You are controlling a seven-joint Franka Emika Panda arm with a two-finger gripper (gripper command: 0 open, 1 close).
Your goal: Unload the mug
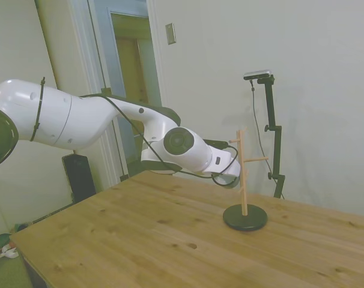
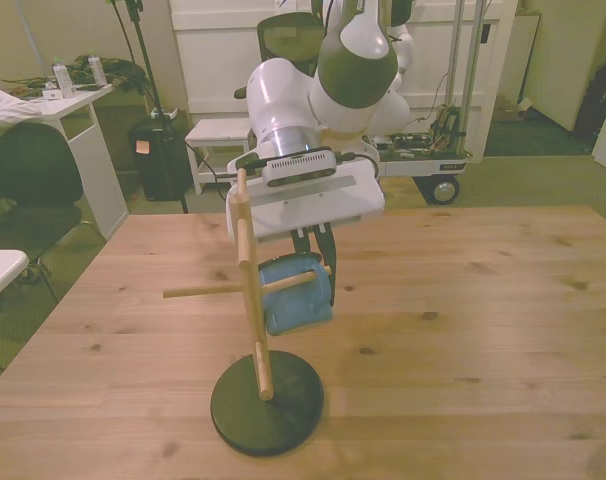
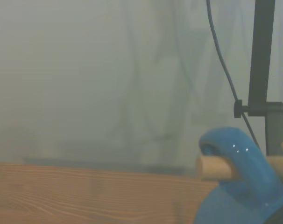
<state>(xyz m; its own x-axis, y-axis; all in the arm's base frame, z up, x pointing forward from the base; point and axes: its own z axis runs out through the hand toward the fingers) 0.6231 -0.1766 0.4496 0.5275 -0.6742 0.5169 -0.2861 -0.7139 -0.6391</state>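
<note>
One mug (image 2: 295, 293) in the scene, light blue, hanging on a wooden mug tree (image 2: 248, 290) on the table (image 2: 483, 320). Its handle is looped over a horizontal peg; the wrist view shows the blue handle (image 3: 239, 154) arched over the peg end (image 3: 211, 167) from close up, with the mug body below it, blurred.

Mug tree: upright wooden post on a round black base (image 2: 267, 403), with several pegs sticking out at different heights. In the front view the mug hangs on the peg that points to the front view's right, just beside the post, well clear of the tabletop and above the base.

Gripper (image 2: 316, 262): comes in from behind the tree, right at the mug. In the front view two dark fingers (image 2: 328, 250) run down, one behind the mug's upper edge, the other along its right side, close together. Cannot tell whether they are clamped on the mug or just next to it; the mug covers one of the fingertips. In the side view the wrist (image 1: 221, 165) sits just beside the post (image 1: 242, 174) at the height of the middle pegs, and the fingers and mug are hidden behind the white wrist housing.

Arm is stretched out low and roughly level over the table. Mug not yet off the peg.
</note>
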